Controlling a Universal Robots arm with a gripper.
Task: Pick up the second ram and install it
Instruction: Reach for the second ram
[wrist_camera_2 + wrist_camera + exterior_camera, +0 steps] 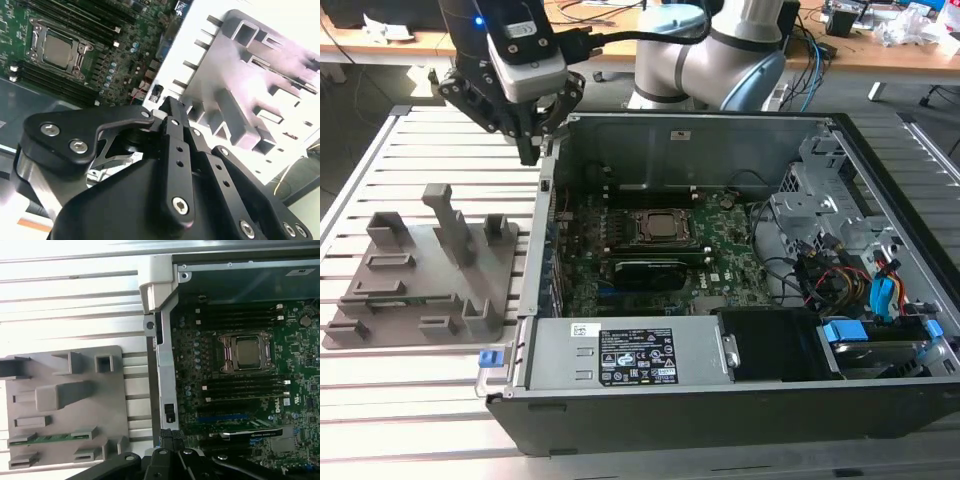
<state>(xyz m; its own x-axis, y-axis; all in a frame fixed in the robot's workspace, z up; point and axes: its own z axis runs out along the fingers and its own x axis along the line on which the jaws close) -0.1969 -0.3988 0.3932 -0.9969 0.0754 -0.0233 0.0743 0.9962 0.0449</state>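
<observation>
**Gripper empty above case edge; ram in tray**

The gripper [533,152] is seen in the exterior view hanging over the table [380,390], just above the side wall of the open case [720,135] that faces the tray [470,290]. Its fingers are drawn together to a single tip, and nothing is held between them. In both wrist views the same tip is seen poised over the case's rim, with the tray to one side and the board [200,365] to the other.

The ram [42,439] is seen in the first wrist view as a thin green strip standing on its long edge in a slot of the grey tray, held between small grey lugs near one edge of it. It is well apart from the gripper and is not touched by it.

The tray is placed flat on the slatted table, at the exterior view's left of the case and just beside it. Several upright grey posts are carried on it.

Inside the case the board is laid flat, with the socket [246,352] near its middle. Long dark slots [245,387] are set along two opposite sides of the socket. Whether a stick is seated in any of them cannot be told.
</observation>
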